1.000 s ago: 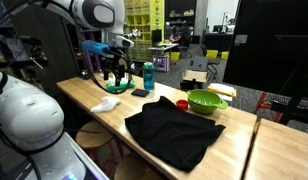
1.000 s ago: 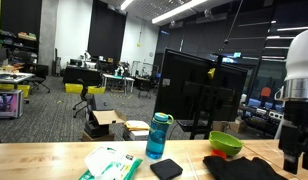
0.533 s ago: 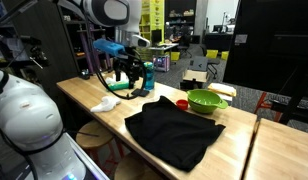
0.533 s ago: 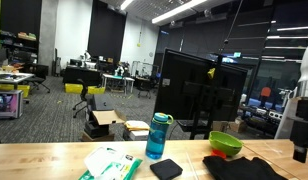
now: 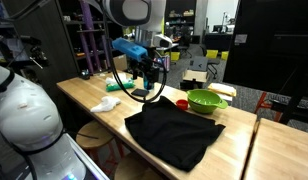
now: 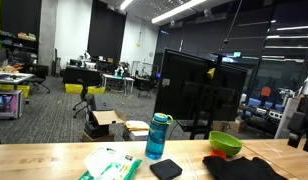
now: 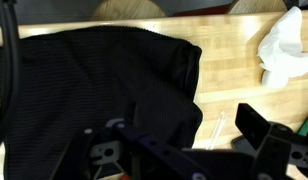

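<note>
Wrist view looks straight down on the black cloth (image 7: 104,80), which lies rumpled on the wooden worktop (image 7: 234,50) and fills most of the frame; the pincer (image 7: 179,145) comes in from the lower edge with its fingers (image 7: 262,128) spread wide and nothing between them. A crumpled white rag (image 7: 286,45) lies off to one side, apart from the cloth.

In an exterior view the pincer (image 5: 146,90) hangs above the worktop near the cloth's far edge, clear of the surface; the black cloth (image 5: 174,130) spreads across the middle of the worktop, with a green bowl (image 5: 206,100) just beyond it and a small red thing (image 5: 181,103) at its border. A teal bottle (image 6: 159,136), a flat black case (image 6: 166,168) and a green-and-white packet (image 6: 109,163) stand further along.

Judging from this, the step in hand is the approach: the pincer is still travelling high above the worktop and has not touched the cloth. A next move would call for coming down onto a raised fold, since flat fabric gives little to pinch; the fingers would need to reach the cloth without scraping the wood, and stay clear of the bowl.
</note>
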Tool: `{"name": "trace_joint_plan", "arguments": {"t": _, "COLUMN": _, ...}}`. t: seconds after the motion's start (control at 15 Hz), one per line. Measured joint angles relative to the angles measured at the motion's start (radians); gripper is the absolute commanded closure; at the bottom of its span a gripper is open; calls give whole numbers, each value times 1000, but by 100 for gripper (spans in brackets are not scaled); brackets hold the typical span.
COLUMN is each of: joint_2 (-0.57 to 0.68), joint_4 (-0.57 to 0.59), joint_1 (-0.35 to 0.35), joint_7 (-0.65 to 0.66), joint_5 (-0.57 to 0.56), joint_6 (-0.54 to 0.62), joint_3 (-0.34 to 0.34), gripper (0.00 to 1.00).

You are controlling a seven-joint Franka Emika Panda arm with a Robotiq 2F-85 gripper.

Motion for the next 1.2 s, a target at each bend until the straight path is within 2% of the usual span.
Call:
{"name": "trace_joint_plan", "arguments": {"t": 0.53, "joint_2": 174, "joint_4": 125, "joint_1": -22, "joint_7": -91, "joint_5": 85, "joint_6": 58, "joint_3": -82, "gripper": 0}}
{"name": "trace_joint_plan", "arguments": {"t": 1.2, "joint_2": 339, "joint_4": 324, "joint_1": -105, "joint_7": -303, "joint_5": 115, "joint_6": -11, "joint_3": -181, "gripper": 0}}
